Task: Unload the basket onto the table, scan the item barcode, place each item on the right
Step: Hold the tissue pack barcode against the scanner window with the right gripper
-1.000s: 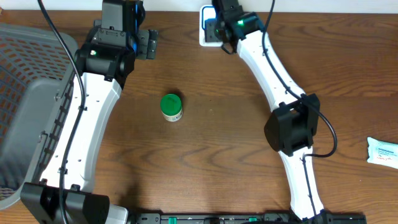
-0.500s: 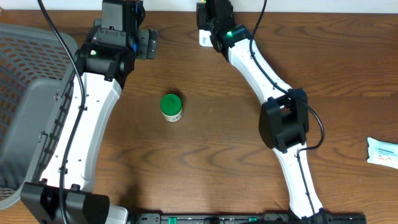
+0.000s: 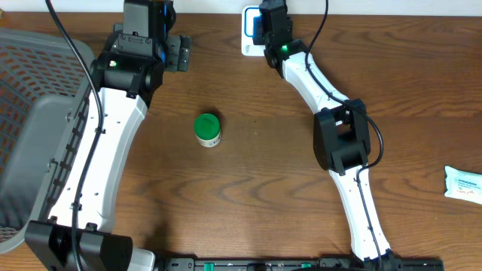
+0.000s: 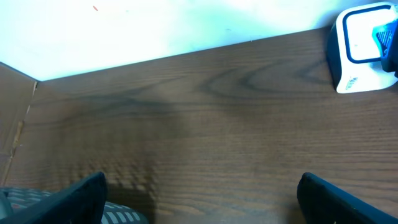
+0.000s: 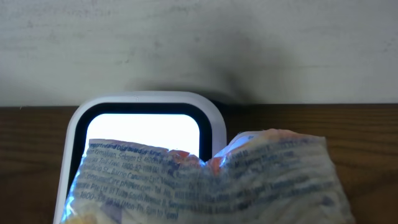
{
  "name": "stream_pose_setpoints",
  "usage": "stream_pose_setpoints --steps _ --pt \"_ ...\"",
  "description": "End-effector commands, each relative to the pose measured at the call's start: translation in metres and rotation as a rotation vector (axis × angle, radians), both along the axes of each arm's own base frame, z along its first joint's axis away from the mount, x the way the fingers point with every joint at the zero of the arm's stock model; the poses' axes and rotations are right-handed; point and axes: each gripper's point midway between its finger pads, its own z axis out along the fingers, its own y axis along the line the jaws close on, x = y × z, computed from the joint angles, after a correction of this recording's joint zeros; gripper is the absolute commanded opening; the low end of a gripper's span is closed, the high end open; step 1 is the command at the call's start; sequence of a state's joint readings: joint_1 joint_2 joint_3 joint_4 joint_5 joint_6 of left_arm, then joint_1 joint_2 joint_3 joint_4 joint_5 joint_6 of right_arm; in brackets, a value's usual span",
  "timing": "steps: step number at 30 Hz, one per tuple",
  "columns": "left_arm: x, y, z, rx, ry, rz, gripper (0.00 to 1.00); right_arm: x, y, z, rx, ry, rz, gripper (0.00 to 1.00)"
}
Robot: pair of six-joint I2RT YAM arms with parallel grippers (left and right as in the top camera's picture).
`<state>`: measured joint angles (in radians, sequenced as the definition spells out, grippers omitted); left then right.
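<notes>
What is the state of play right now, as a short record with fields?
right gripper: shut on a crinkly printed packet, up at the scanner
packet position: in front of the scanner's lit window, covering its lower part
left gripper: open, empty, over bare table
green-lidded jar: on the table between the arms, apart from both grippers
basket: robot's left side
second packet: flat, far right edge
</notes>
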<state>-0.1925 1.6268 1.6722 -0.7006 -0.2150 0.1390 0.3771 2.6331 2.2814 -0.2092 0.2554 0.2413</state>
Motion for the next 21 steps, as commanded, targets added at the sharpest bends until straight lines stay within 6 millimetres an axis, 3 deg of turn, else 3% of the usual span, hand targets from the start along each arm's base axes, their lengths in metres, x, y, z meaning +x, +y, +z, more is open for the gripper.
stream_pose_setpoints --steps 1,12,21 --pt "-0.003 0.002 0.005 0.006 -0.010 0.002 0.98 -0.001 0.003 -0.005 -0.013 0.006 0.008 0.57" --pt "-0.003 0.002 0.005 0.006 -0.010 0.002 0.98 -0.013 0.036 -0.005 -0.017 0.007 0.061 0.58" --pt "-0.003 0.002 0.005 0.006 -0.010 0.002 0.98 -0.012 0.038 -0.002 -0.012 -0.007 0.062 0.57"
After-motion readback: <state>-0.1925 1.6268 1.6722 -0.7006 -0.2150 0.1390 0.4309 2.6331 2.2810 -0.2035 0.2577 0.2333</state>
